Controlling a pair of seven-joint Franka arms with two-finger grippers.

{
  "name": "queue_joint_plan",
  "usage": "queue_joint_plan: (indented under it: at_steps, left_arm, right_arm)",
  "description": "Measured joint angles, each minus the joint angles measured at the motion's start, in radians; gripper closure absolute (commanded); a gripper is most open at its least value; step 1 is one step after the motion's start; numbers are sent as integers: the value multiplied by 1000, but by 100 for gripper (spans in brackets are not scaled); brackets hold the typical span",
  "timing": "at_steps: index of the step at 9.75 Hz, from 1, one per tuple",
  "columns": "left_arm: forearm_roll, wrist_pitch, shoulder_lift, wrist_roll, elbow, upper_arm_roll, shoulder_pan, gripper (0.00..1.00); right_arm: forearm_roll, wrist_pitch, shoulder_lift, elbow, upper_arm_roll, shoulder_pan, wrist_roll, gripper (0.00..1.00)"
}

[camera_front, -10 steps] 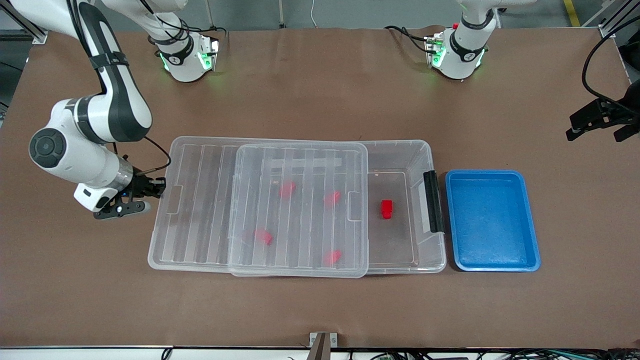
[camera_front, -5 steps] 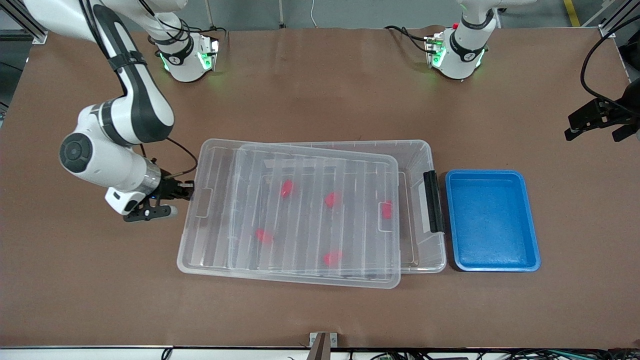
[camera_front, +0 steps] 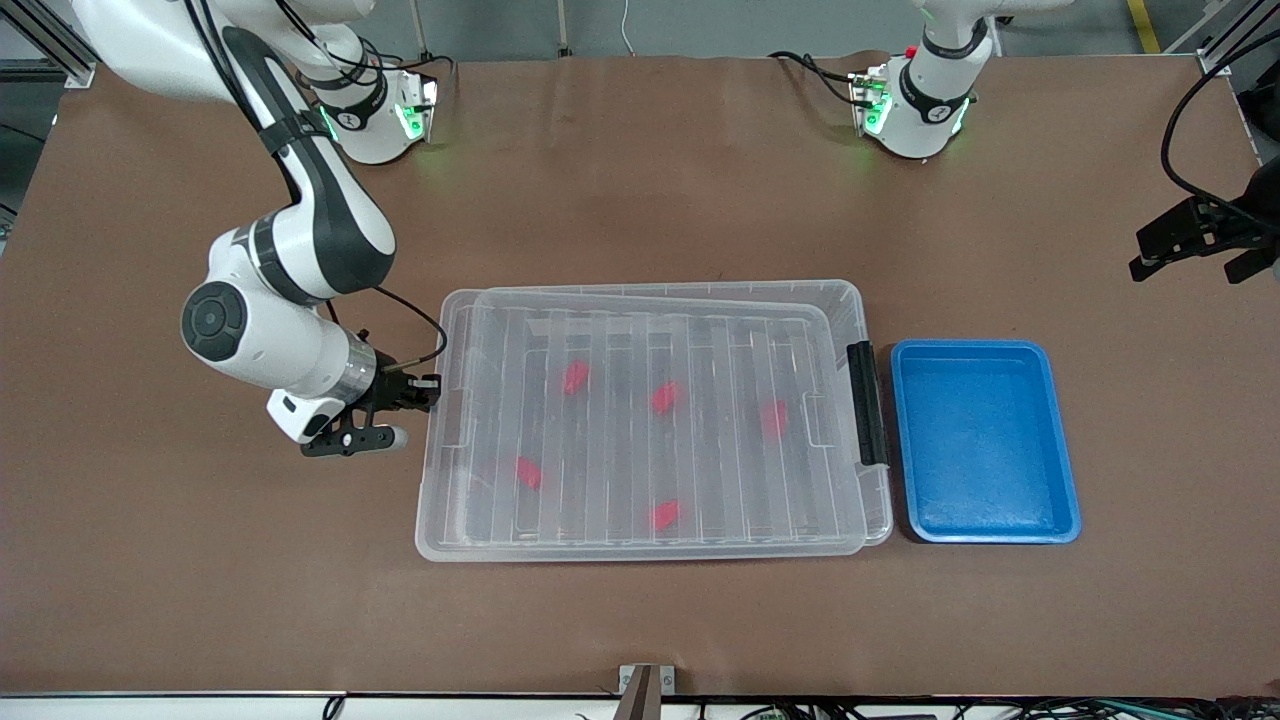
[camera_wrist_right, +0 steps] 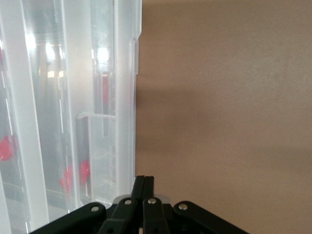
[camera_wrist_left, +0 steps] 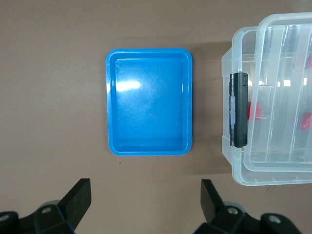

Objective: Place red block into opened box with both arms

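Note:
The clear box (camera_front: 848,293) lies mid-table with its ribbed lid (camera_front: 640,340) lying over almost all of it. Several red blocks show blurred through the lid, among them one (camera_front: 774,418) near the black latch (camera_front: 866,402) and one (camera_front: 574,376) farther in. My right gripper (camera_front: 428,386) is shut, with its tips against the lid's short edge at the right arm's end; the right wrist view shows that gripper (camera_wrist_right: 144,181) touching the lid's rim (camera_wrist_right: 127,97). My left gripper (camera_front: 1190,252) hangs open and empty over bare table at the left arm's end. The left wrist view shows that gripper (camera_wrist_left: 145,200) and the box (camera_wrist_left: 229,63).
A blue tray (camera_front: 985,440), empty, sits beside the box's latch end toward the left arm's end, also in the left wrist view as the tray (camera_wrist_left: 148,102). Brown table surface surrounds the box on all sides.
My right gripper has moved toward the left arm's end, and the lid has slid with it over the box. The red block near the latch, uncovered before, is now under the lid.

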Motion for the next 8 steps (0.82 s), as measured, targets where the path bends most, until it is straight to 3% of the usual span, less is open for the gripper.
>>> queue_joint_plan:
  at_steps: [3,4,5,8]
  left_arm:
    - [0,0,0,0,0,0,0,1]
    - [0,0,0,0,0,0,0,1]
    - [0,0,0,0,0,0,0,1]
    - [0,0,0,0,1,0,0,1]
  right_arm:
    - [0,0,3,4,3,6,31,100]
    - [0,0,6,8,3,10,34,80]
    - [0,-2,8,11,3,10,34,1]
    - [-58,-125,-33,55,-31,-36,39,0]
